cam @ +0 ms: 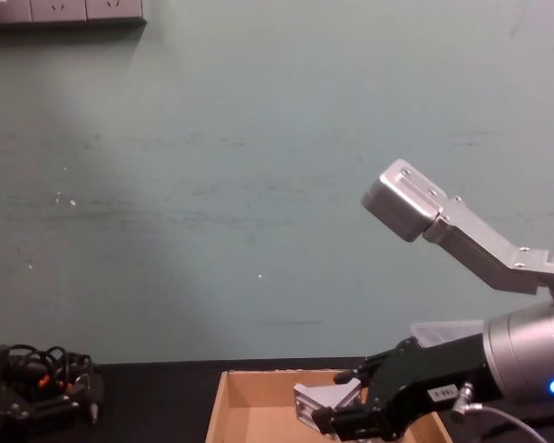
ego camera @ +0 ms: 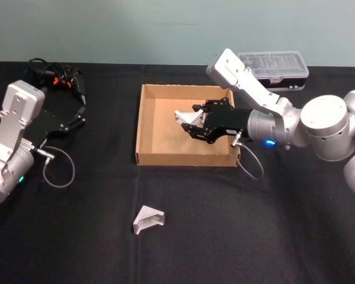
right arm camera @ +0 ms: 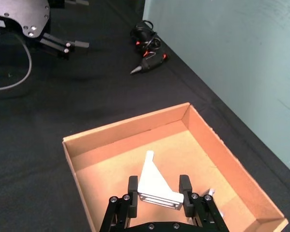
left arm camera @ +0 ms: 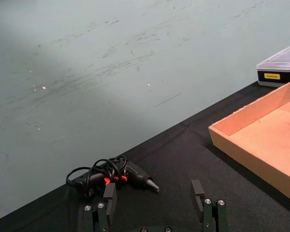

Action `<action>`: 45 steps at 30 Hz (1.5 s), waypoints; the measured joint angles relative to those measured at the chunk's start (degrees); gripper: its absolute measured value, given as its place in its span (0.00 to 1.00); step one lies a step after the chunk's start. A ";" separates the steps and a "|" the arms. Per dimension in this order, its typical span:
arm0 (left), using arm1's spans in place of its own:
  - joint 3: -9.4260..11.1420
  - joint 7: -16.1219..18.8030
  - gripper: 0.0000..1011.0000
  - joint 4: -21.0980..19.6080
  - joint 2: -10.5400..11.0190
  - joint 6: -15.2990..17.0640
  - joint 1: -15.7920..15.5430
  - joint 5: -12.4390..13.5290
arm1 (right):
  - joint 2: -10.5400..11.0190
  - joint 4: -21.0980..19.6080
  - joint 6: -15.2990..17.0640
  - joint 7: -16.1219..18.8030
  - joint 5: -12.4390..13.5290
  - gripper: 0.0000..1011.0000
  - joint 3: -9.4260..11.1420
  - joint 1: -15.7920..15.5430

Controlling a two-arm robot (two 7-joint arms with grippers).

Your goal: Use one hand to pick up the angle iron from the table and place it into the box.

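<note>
Your right tool (ego camera: 192, 123) is clamped on the angle iron (ego camera: 183, 117), the box (ego camera: 183, 158) directly beneath it; your left tool (ego camera: 81, 112) is parked well off to its left over the tabletop (ego camera: 254, 236), fingers apart

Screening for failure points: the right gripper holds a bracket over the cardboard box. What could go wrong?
The right gripper holds the bracket above the box floor; dropped, it may bounce or lean on a wall. The cable looped by the box's corner could snag and drag it on withdrawal. The left gripper sits parked far left.
</note>
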 joint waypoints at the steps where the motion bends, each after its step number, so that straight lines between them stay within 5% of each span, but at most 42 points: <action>1: 0.00 0.00 0.99 0.00 0.00 0.00 0.00 0.00 | 0.07 -0.05 0.07 0.03 -0.01 0.51 0.00 -0.09; 35: 0.00 0.00 0.99 0.00 0.00 0.00 0.00 0.00 | 1.94 -0.53 1.14 0.52 0.71 0.51 1.18 -2.29; 45: 0.00 0.00 0.99 0.00 0.00 0.00 0.00 0.00 | 2.16 -1.05 1.21 0.33 0.73 0.80 1.29 -2.81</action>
